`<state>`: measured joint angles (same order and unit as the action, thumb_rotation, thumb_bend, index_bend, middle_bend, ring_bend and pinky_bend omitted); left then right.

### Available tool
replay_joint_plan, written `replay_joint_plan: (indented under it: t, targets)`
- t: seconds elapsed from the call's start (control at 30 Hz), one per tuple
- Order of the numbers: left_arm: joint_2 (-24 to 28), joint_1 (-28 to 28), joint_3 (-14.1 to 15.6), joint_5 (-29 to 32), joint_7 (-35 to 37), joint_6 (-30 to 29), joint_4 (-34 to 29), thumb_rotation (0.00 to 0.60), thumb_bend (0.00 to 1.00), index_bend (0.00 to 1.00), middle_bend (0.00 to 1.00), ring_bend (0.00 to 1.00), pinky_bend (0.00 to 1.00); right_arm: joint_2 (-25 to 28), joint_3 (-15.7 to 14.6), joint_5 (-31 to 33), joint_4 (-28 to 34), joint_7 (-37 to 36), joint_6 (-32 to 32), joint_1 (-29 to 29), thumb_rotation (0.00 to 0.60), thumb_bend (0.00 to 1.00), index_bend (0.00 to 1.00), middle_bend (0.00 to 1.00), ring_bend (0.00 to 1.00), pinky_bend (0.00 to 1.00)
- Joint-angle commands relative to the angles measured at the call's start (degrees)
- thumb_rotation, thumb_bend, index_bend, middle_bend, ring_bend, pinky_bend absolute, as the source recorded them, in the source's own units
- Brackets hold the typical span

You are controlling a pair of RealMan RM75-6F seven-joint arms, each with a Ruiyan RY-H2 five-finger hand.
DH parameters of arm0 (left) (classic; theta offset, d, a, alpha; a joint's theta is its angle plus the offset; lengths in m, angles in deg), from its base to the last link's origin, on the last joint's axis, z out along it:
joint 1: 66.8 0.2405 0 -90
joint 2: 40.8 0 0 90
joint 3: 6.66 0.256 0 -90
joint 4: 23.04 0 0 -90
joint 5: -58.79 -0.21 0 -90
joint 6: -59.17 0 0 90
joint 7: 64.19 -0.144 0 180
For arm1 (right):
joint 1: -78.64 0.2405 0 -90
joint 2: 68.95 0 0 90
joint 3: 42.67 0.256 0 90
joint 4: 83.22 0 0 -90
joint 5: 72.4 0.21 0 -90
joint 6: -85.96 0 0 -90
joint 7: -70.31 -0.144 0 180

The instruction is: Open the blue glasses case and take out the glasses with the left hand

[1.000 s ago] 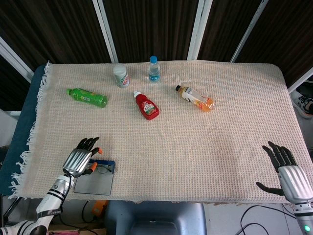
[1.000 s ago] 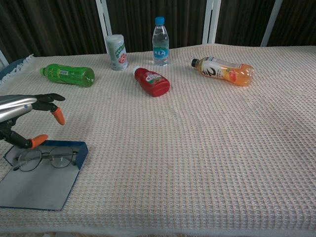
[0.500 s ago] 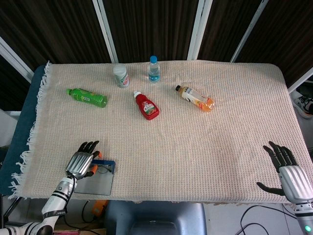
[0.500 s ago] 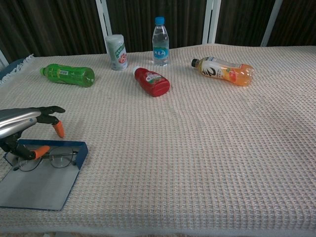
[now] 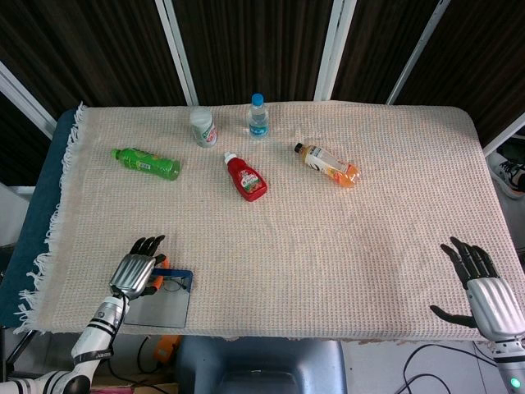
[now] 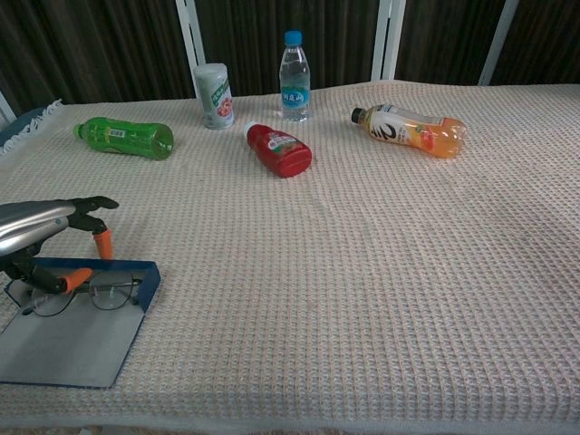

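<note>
At near left, blue glasses case lies open, glasses inside. Left hand hovers above, fingers spread, holding nothing. Frame judged light, fragile; pinch the bridge.

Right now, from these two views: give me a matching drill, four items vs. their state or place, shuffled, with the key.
Items:
1. glasses
2. water bottle
3. green bottle
4. right hand

States:
A. lying on its side at the far left of the cloth
B. open, at the table's near right corner, holding nothing
C. lying in the open blue case
D. standing upright at the far edge

Pairs: 1-C, 2-D, 3-A, 4-B
</note>
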<state>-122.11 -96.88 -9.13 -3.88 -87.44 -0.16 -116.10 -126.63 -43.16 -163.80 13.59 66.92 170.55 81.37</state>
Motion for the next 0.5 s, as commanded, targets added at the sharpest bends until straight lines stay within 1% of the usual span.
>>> replay_joint_plan:
  t: [0.03,0.5]
  targets:
    - [-0.01,-0.12,-0.04,0.22,-0.13,0.17,0.09,0.600,0.42,0.44,0.00,0.00,0.00,0.03,0.02,0.00,-0.01,-0.10,0.07,-0.02,0.600,0.18,0.00,0.00,0.00,0.00]
    - [0.09,-0.41,-0.16,0.85,-0.47,0.40,0.16,0.600,0.42,0.48,0.00,0.00,0.00,-0.04,0.06,0.12,-0.02,0.14,-0.06,0.04,0.600,0.18,0.00,0.00,0.00,0.00]
